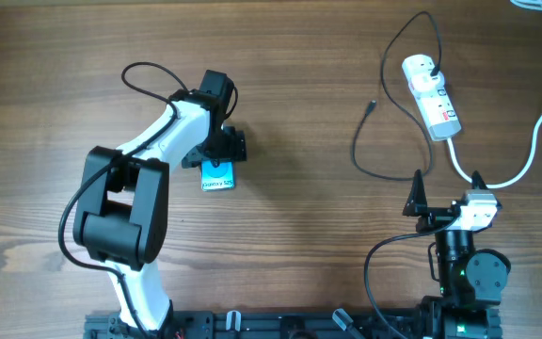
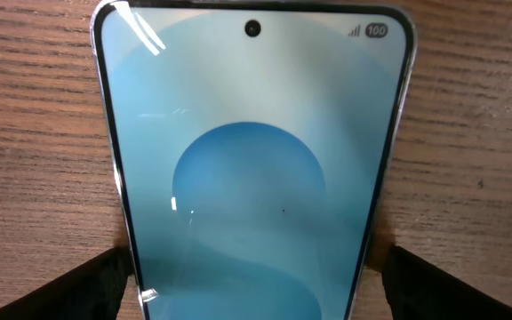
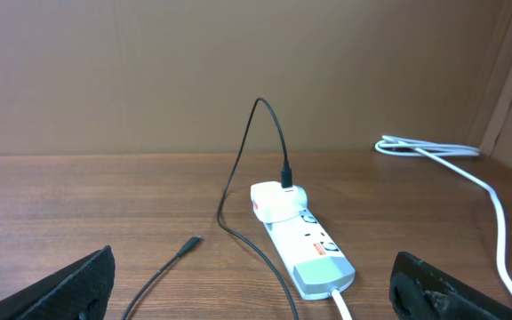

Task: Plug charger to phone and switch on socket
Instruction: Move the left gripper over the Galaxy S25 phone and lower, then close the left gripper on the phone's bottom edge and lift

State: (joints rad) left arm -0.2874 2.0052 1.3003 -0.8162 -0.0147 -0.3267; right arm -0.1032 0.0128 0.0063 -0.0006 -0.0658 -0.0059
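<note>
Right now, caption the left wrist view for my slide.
Left hand flanking a lit smartphone lying on the wooden table.

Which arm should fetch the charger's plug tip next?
Right. The right gripper, open, faces the charger, whose loose tip lies near the socket. The left gripper straddles the phone, far from it.

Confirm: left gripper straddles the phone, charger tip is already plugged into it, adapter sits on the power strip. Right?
Not quite. The charger tip lies loose on the table, far from the phone, as the overhead view shows. The left gripper does straddle the phone, and the adapter sits on the power strip.
</note>
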